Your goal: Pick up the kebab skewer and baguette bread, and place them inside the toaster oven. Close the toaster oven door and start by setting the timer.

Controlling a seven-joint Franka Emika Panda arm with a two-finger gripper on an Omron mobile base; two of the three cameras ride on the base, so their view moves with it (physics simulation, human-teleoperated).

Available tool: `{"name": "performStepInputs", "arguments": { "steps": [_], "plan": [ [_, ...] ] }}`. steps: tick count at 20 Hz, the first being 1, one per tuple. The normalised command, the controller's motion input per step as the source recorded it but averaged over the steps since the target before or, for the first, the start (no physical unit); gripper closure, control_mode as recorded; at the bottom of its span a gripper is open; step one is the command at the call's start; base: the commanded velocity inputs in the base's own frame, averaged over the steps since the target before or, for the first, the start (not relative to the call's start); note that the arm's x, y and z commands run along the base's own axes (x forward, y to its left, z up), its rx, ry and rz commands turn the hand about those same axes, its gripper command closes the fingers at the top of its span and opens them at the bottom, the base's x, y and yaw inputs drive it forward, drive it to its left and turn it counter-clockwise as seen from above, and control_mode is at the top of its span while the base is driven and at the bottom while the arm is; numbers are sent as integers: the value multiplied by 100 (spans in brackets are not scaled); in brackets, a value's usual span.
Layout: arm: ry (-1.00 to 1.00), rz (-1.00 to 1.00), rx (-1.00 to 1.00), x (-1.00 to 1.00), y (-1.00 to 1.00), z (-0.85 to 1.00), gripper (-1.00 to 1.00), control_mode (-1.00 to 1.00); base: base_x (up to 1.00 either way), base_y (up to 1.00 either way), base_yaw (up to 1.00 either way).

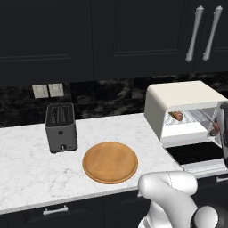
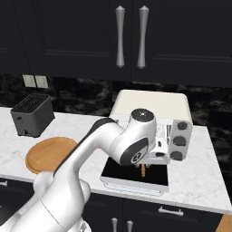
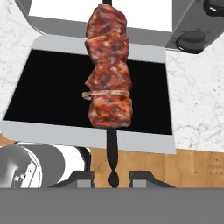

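Holding the kebab skewer (image 3: 108,70) by the dark end of its stick, our gripper (image 3: 112,178) has its 2 fingers clenched on it, the meat chunks reaching out above the toaster oven door (image 3: 87,87), which lies folded down flat. In the left base view the toaster oven (image 1: 178,100) stands open on the white marble counter (image 1: 26,151), and the baguette bread (image 1: 177,116) lies inside it on the rack. We see the round wooden plate (image 1: 110,162) bare beside the slot toaster (image 1: 61,128). 3 dark knobs (image 2: 179,141) sit on the oven's right side.
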Motion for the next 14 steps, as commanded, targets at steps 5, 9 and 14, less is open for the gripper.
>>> {"name": "performStepInputs", "arguments": {
  "steps": [5, 9, 14],
  "plan": [
    [-4, -1, 0, 33, -5, 0, 100, -100, 0, 0, 0],
    [-12, 0, 0, 11, 0, -8, 100, -100, 0, 0, 0],
    [-16, 0, 0, 2, 0, -15, 100, -100, 0, 0, 0]
  ]
}}
